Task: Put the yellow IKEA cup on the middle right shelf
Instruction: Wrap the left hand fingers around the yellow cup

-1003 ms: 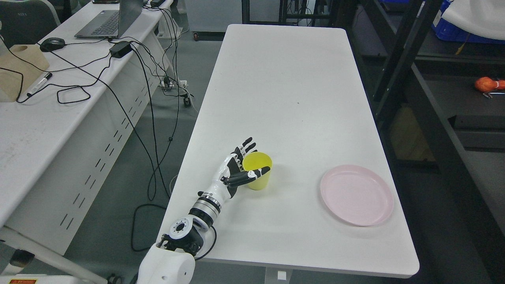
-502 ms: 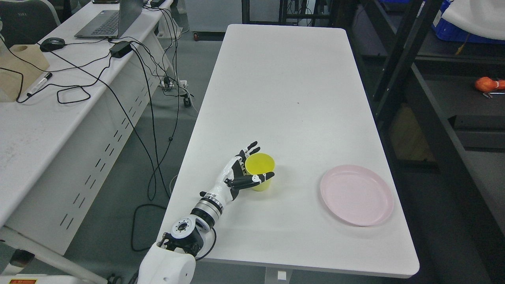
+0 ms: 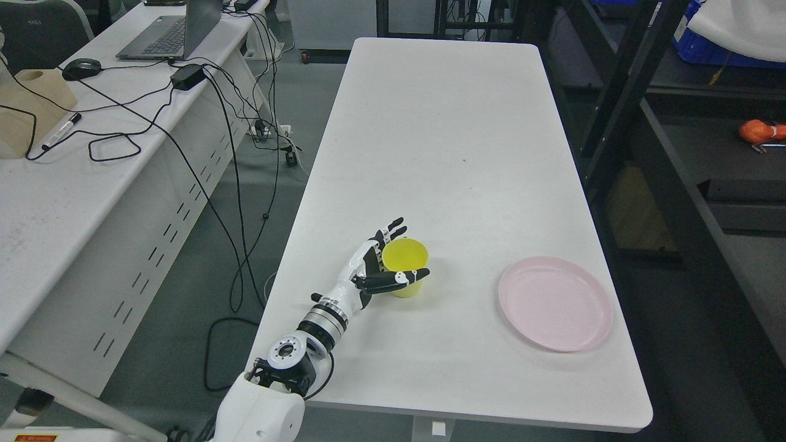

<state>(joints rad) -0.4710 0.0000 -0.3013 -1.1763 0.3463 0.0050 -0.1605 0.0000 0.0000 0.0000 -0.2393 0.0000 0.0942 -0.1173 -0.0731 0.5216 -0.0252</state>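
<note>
The yellow cup [image 3: 406, 261] stands upright on the white table [image 3: 442, 123], near its front left part. My left hand [image 3: 410, 248] reaches in from the lower left and brackets the cup. The thumb [image 3: 405, 277] lies across the cup's near side, and the other fingers [image 3: 388, 232] stretch out straight behind its far left side. The hand is open, with the fingers not curled onto the cup. The right arm is out of view.
A pink plate [image 3: 554, 304] lies on the table's front right. A dark shelf rack [image 3: 675, 184] runs along the right, with an orange object [image 3: 758, 131] on one shelf. On the left, a desk holds a laptop [image 3: 166, 34] and trailing cables [image 3: 233, 184].
My left hand has slid forward and to the right, further around the cup, and the cup has shifted slightly right with it. The fingers stay extended.
</note>
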